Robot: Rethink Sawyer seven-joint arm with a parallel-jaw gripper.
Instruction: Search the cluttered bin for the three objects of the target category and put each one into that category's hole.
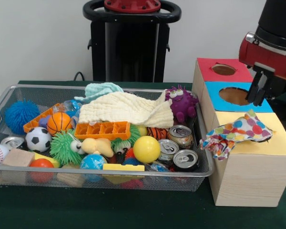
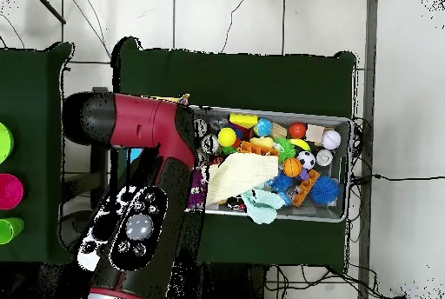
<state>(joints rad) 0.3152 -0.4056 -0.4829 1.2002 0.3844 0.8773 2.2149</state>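
Note:
A polka-dot cloth [image 1: 236, 132] lies crumpled on the yellow top [image 1: 276, 143] of the wooden box, covering its hole and hanging over the edge toward the bin. My gripper [image 1: 256, 95] hangs above it, over the blue section's hole [image 1: 234, 95], closed and holding nothing. In the wire bin [image 1: 109, 179] a cream cloth [image 1: 126, 109] is spread over the clutter, with a light blue cloth [image 1: 102, 89] behind it. The overhead view shows the cream cloth [image 2: 239, 176] and the blue cloth [image 2: 261, 204]; my arm [image 2: 139, 130] hides the gripper and box there.
The box also has a red section with a hole [image 1: 224, 69]. The bin holds several balls, such as a yellow ball [image 1: 146, 149], plus soda cans [image 1: 181, 136], an orange tray [image 1: 102, 130] and a purple plush [image 1: 182, 104] by the box-side wall.

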